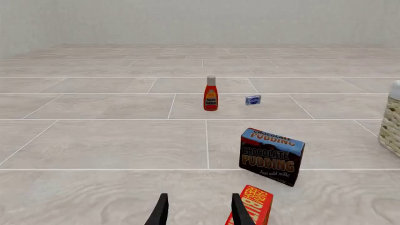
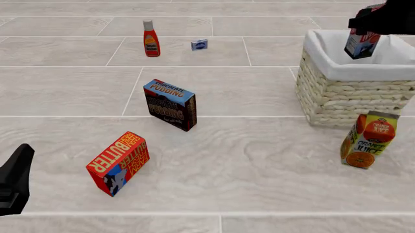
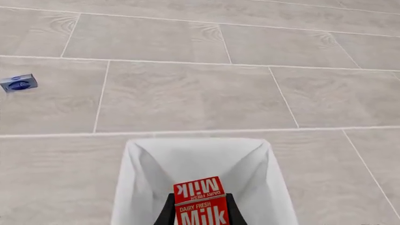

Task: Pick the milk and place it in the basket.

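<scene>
My right gripper (image 3: 198, 211) clamps milk carton (image 3: 200, 201) above wicker basket (image 2: 337, 92), far right; I lower centred inside lining before release; left gripper (image 1: 198, 211) open.

we see the milk (image 2: 361, 44) held above the basket (image 2: 350, 94) at far right, the orange juice carton (image 2: 366, 141) just before it (upright); pudding box (image 2: 171, 105) centre, butter box (image 2: 119, 162) nearer left, ketchup bottle (image 2: 151, 40) far behind.

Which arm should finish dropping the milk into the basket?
Right. The right gripper is shut on the milk and holds it above the basket. The left gripper is open and empty, low near the butter box, far from the basket.
</scene>
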Controlling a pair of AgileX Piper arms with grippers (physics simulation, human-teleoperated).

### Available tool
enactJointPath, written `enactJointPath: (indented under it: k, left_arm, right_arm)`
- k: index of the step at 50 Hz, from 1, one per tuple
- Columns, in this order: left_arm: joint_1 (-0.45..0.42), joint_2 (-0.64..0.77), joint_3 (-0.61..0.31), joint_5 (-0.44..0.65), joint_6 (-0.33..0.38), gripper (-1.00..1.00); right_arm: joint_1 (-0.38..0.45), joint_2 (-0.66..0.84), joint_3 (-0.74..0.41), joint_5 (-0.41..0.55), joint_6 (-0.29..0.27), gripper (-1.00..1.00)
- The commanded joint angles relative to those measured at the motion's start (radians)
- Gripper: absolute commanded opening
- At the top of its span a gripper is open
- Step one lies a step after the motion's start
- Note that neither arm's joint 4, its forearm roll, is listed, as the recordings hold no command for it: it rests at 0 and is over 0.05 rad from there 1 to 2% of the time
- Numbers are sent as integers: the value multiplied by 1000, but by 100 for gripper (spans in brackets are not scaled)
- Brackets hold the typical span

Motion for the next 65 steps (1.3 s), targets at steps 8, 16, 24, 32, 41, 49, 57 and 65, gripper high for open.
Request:
enactJointPath:
  k: [8,16,24,32,41,49,57,65]
  left_arm:
    - [0,0,0,0,0,100]
    - [0,0,0,0,0,100]
    - [0,0,0,0,0,100]
    - [0,0,0,0,0,100]
    - [0,0,0,0,0,100]
    - [0,0,0,0,0,100]
    - [0,0,0,0,0,100]
    - [0,0,0,0,0,100]
  right_arm:
    - [10,61,-46,-8,51,-100]
    - [1,94,-58,-13,56,-100]
    - [-2,106,-51,-20,53,-100]
    - [-7,105,-33,-31,49,-100]
    - [-9,94,-18,-36,45,-100]
    - [-9,95,-23,-34,44,-100]
    - [-9,93,-26,-28,40,100]
    - [-11,85,-27,-23,36,100]
